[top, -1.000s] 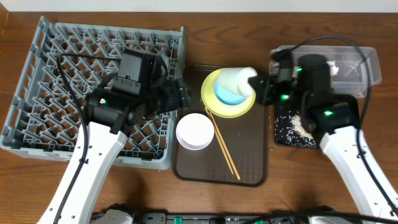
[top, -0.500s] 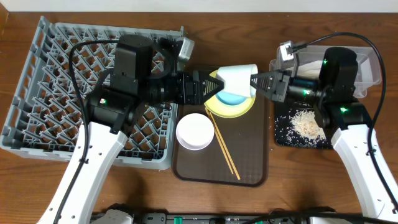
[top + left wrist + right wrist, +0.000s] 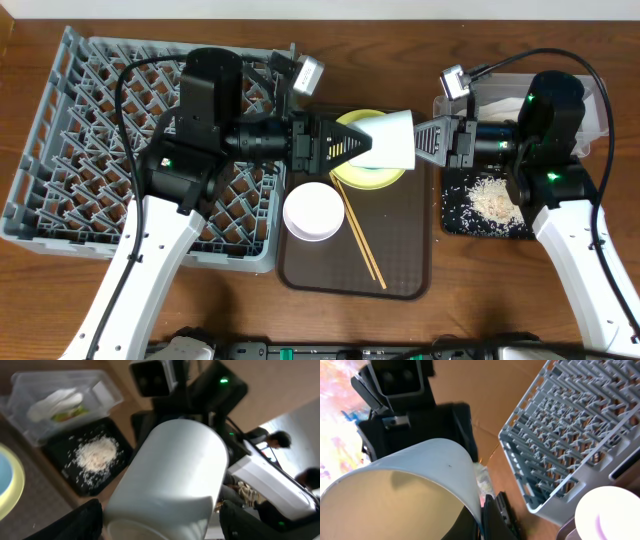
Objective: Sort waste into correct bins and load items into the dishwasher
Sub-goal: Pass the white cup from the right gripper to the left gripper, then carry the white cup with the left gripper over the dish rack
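Observation:
A small white cup (image 3: 392, 140) hangs on its side above the yellow plate (image 3: 372, 180). My right gripper (image 3: 420, 141) is shut on the cup's rim, pinching the wall (image 3: 470, 475) between its fingers. My left gripper (image 3: 352, 147) faces it from the left and stands open. Its two dark fingers (image 3: 82, 521) flank the cup's base (image 3: 170, 480). The light blue bowl (image 3: 2, 482) on the plate shows only as a sliver. A white bowl (image 3: 314, 210) and the chopsticks (image 3: 358, 235) lie on the brown tray. The grey dish rack (image 3: 90, 130) is at the left.
The brown serving tray (image 3: 400, 265) lies in the middle. At the right a clear box (image 3: 592, 98) holds the napkin (image 3: 55, 401) and a green-and-orange wrapper (image 3: 67, 414). In front of it is the black tray (image 3: 455, 215) with spilled rice (image 3: 492, 200).
My right gripper has turned level and lifted the cup higher over the plate. My left gripper has swung out from the rack's edge and reached right until its open fingers straddle the cup's base.

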Controlling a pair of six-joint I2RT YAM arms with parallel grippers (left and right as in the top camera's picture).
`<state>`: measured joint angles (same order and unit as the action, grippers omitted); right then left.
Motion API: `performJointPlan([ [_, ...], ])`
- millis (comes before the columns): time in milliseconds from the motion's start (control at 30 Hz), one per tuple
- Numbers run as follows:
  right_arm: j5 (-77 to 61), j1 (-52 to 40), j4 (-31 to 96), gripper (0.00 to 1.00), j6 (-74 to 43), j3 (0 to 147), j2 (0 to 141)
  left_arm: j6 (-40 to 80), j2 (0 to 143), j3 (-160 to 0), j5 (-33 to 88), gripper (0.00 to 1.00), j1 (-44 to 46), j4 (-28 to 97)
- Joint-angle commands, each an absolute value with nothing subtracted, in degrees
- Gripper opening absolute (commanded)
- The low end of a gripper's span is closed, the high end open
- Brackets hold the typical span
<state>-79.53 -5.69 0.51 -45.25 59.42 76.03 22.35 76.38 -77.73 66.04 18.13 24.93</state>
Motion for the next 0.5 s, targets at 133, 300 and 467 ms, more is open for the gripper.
performJointPlan([
  [133,-81.76,-5.32,-0.82,0.01,-48.90,60.12,76.14,21.45,76.51,-78.61,72.31,0.77,20.16,21.74],
  [300,-83.46,-5.32,-5.32,0.01,-53.04,60.12,76.14,21.45,76.51,-78.54,72.29,0.77,20.60,21.78],
  [467,-84.05,-5.32,-10.87,0.01,-57.34,60.12,76.14,21.45,76.51,-78.50,72.44,0.77,20.60,21.78],
])
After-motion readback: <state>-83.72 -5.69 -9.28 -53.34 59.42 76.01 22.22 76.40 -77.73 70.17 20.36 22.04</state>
